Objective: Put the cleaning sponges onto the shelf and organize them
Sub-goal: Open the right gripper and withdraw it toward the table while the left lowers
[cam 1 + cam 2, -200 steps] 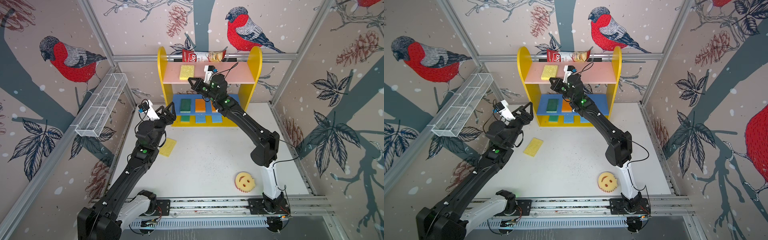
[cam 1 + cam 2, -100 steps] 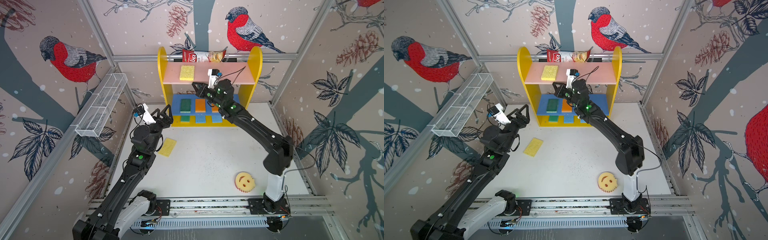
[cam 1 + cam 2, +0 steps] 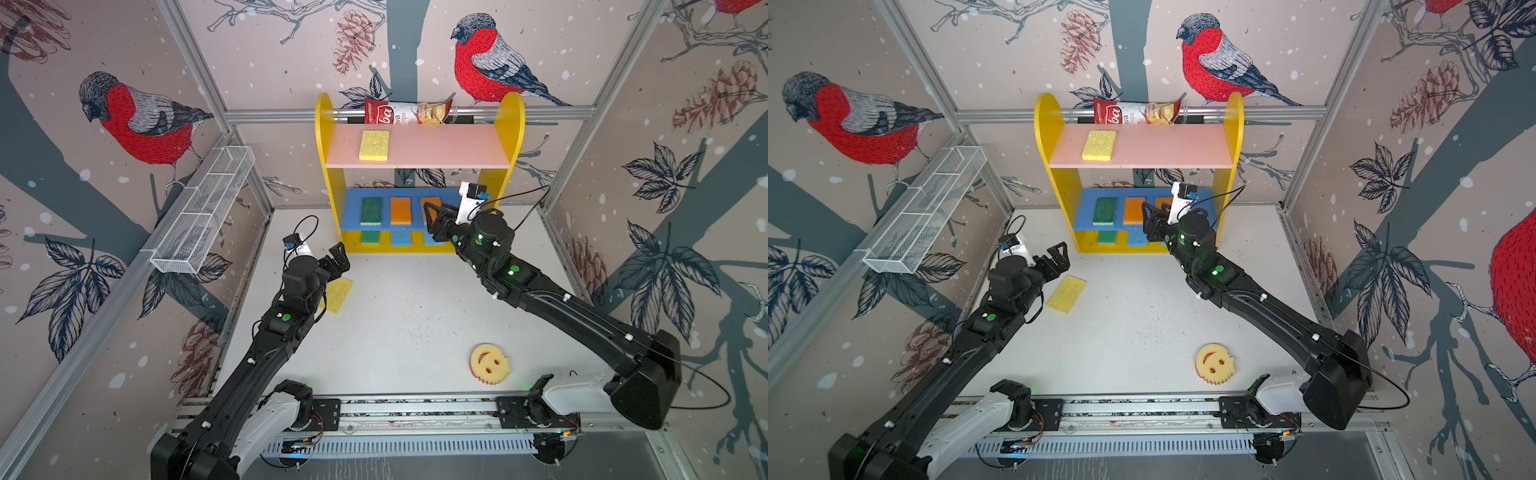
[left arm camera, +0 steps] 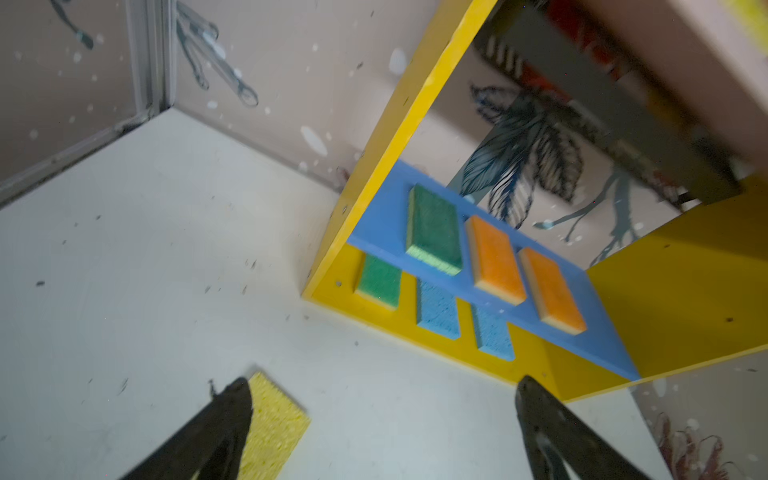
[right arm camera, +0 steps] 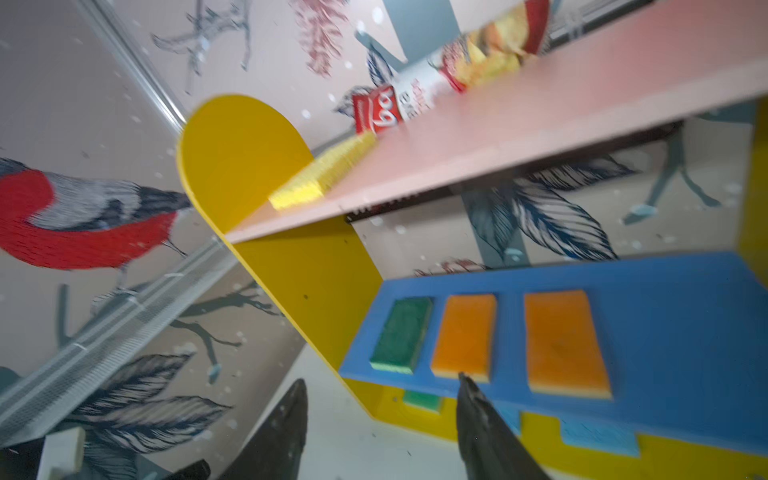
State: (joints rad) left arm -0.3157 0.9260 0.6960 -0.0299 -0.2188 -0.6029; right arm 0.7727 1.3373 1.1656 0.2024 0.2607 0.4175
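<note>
Left end effector (image 4: 382, 386) spread near the yellow sponge (image 3: 1067, 294); right end effector (image 5: 381, 380) parted, empty. Foam looks light and squashy: pinch its long edges.

right gripper (image 3: 433, 218) now lower, by blue board (image 3: 351, 212) (jaws apart, seemingly empty)

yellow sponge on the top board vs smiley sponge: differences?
The yellow sponge is a flat rectangle; the smiley sponge is round, notched, with a face. The yellow sponge lies on the pink top board; the smiley sponge lies on the table. Both are yellow foam, neither held.
</note>
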